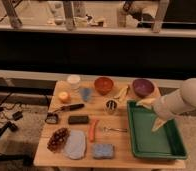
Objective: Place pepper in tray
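Observation:
The pepper (93,130), slim and orange-red, lies on the wooden table just left of the green tray (150,144). The tray takes up the table's right side and nothing shows inside it. My white arm reaches in from the right. My gripper (157,125) hangs over the middle of the tray, pointing down and to the left. It is open and carries nothing. It is well apart from the pepper, about a tray's width to its right.
A purple bowl (142,87), an orange-red bowl (104,84), a banana (122,92) and a white cup (73,80) line the back. A round orange fruit (64,96), knife (68,107), metal cup (111,105), grapes (58,138) and blue sponge (104,150) fill the left.

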### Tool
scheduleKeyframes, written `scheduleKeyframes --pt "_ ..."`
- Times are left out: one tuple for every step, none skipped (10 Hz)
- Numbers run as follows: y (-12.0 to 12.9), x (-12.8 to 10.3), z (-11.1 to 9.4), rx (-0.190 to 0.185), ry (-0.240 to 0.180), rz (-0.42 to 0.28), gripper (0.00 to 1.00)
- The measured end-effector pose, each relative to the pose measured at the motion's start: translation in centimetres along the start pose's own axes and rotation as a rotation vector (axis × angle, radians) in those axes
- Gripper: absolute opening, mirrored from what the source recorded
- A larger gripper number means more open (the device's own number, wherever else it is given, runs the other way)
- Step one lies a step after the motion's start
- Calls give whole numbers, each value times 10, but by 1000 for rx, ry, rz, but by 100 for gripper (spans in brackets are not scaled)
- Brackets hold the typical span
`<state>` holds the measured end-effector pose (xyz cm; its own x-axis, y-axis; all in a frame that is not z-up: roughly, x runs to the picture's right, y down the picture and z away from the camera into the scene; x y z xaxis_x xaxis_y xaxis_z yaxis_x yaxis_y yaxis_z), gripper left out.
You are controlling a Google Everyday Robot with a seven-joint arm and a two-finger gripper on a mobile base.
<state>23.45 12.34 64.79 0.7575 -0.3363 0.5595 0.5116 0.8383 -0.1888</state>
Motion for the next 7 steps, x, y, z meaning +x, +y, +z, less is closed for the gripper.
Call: scheduleKeyframes --pt "1 -9 3 3 -20 -47 80" --pt "-2 -19 8 10 -34 -94 80" --pt "-5 -26 12 13 -40 -118 80" --pt "-9 -31 16 17 -43 -135 80" --pt "-11 -36 20 23 -43 -145 80" --pt "-18 -44 24 30 -42 -156 80" --pt "-24 -54 30 36 -43 -170 80"
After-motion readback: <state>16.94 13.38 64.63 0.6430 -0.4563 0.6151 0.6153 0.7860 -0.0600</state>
